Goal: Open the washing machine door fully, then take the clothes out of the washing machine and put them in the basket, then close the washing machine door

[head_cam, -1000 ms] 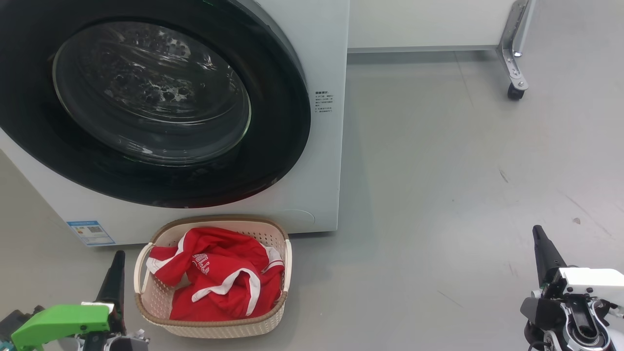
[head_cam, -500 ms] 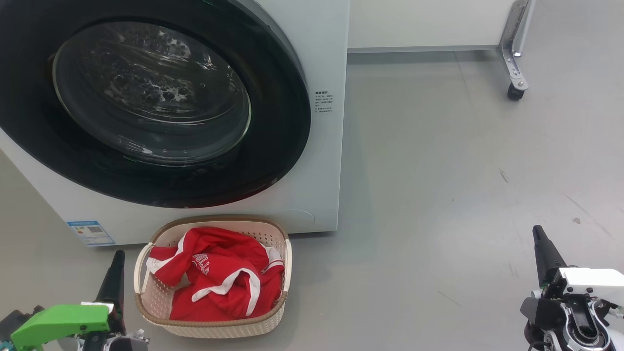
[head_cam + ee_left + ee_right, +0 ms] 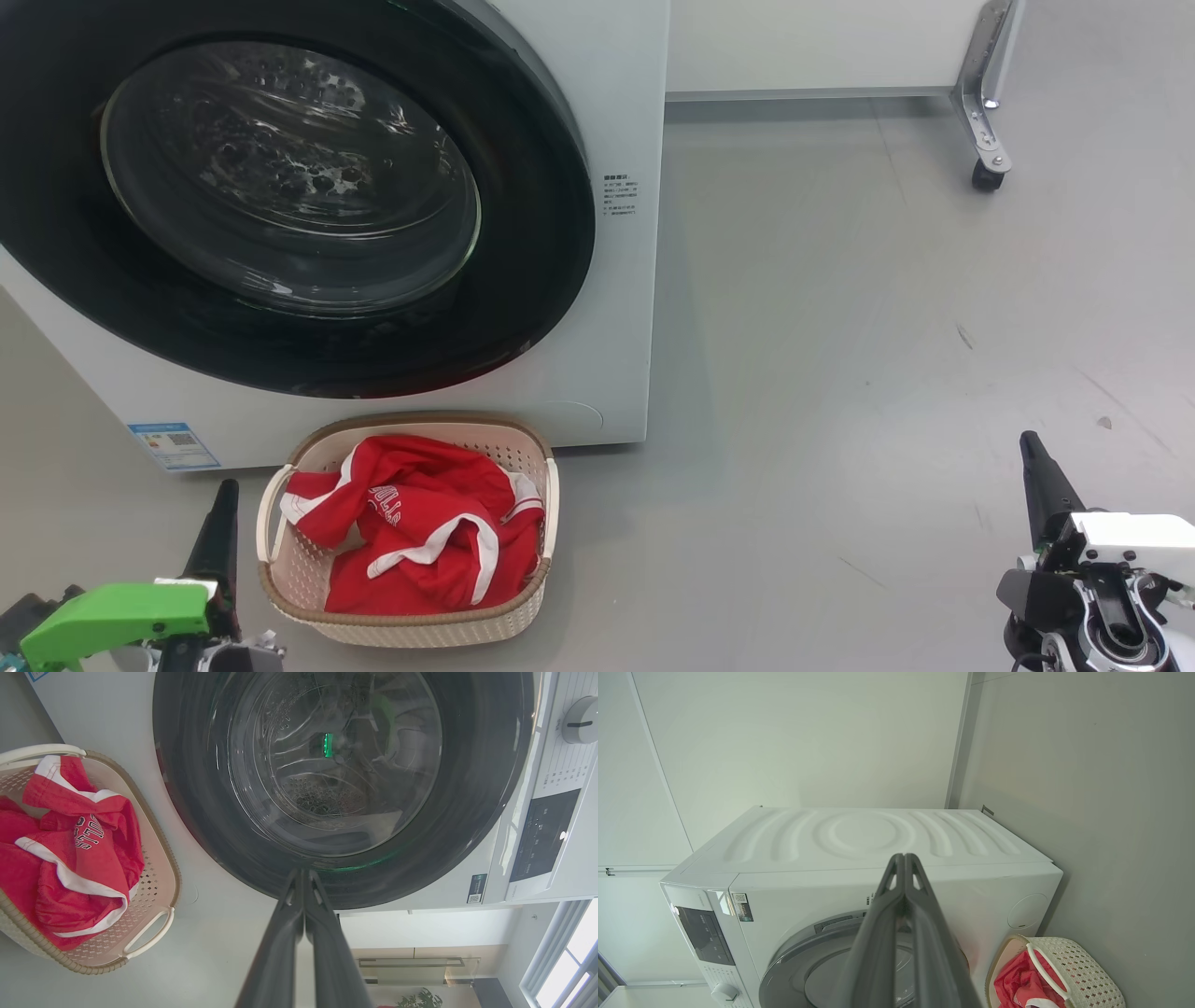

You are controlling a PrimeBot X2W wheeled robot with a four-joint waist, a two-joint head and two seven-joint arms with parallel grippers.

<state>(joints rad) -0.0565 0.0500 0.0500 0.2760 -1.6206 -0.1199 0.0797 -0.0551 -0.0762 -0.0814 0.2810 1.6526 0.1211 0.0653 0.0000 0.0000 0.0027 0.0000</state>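
The white washing machine fills the upper left of the head view, and its round black-rimmed door lies flat against the front, closed. Through the glass I see bare steel drum. The red clothes with white stripes lie heaped in the cream basket on the floor below the door. My left gripper sits just left of the basket, shut and empty; its fingers press together. My right gripper is far to the right, shut and empty, with fingers closed.
Grey floor spreads to the right of the machine. A white cabinet on a metal leg with a caster stands at the back right. The machine's control panel and knob appear in the left wrist view.
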